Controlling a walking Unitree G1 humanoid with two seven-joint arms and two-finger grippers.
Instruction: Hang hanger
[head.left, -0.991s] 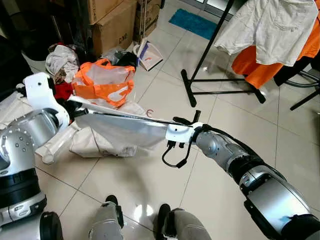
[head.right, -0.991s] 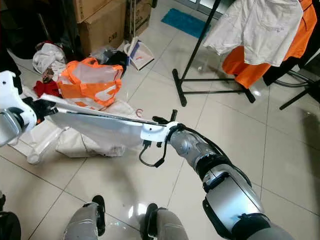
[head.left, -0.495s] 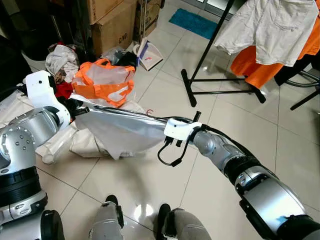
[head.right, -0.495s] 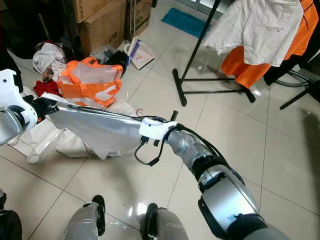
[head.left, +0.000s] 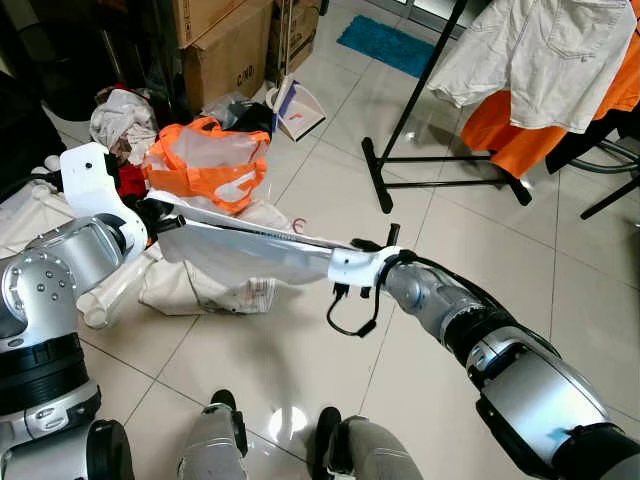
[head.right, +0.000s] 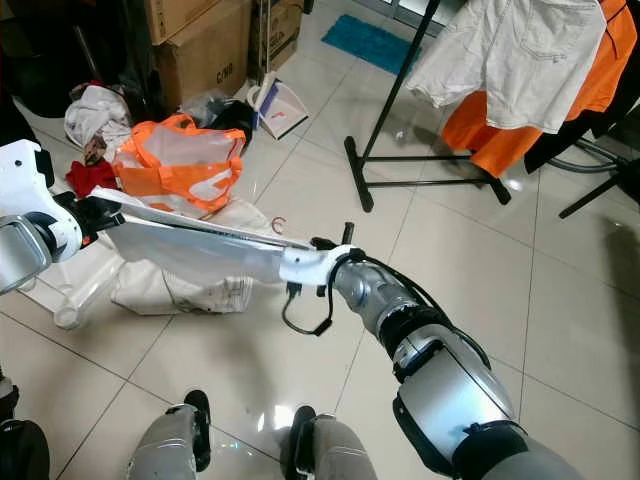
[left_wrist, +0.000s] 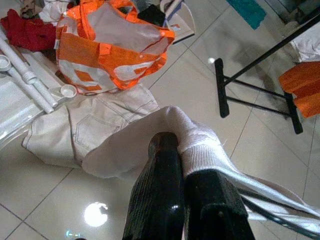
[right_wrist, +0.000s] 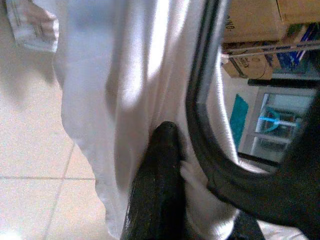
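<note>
Your left gripper (left_wrist: 182, 175) is pinching one end of a white garment (head.left: 250, 255), its two black fingers (left_wrist: 160, 190) clenched tight on a ribbed cuff-like edge. Your right gripper (right_wrist: 200, 170) is grasping the other end, one finger (right_wrist: 157, 170) pressing the cloth while a dark hanger (right_wrist: 200, 100) is curving past just beside it, lying against the fabric. Whether those fingers are also gripping the hanger, you cannot tell.

Between your two grippers the garment is stretching out in a taut band above the floor (head.left: 300, 370), its lower edge sagging, with a thin dark line of the hanger running along its top edge toward the right wrist. A black cable (head.left: 350, 315) is looping under that wrist.

On the cardboard boxes (head.left: 225, 50) at the back, printed letters are visible.

Below the stretched cloth, pale trousers (left_wrist: 85, 125) are lying flat on the tiles, touching an orange and clear bag (head.left: 205, 165). White plastic tubes (left_wrist: 30, 80) and a red cloth (left_wrist: 27, 32) are lying near the bag. Further ahead, a black clothes rack (head.left: 420, 130) is standing on its footed base, carrying a white garment over an orange one (head.left: 520, 130), well apart from your grippers. A teal mat (head.left: 385, 45) is lying beyond it.
</note>
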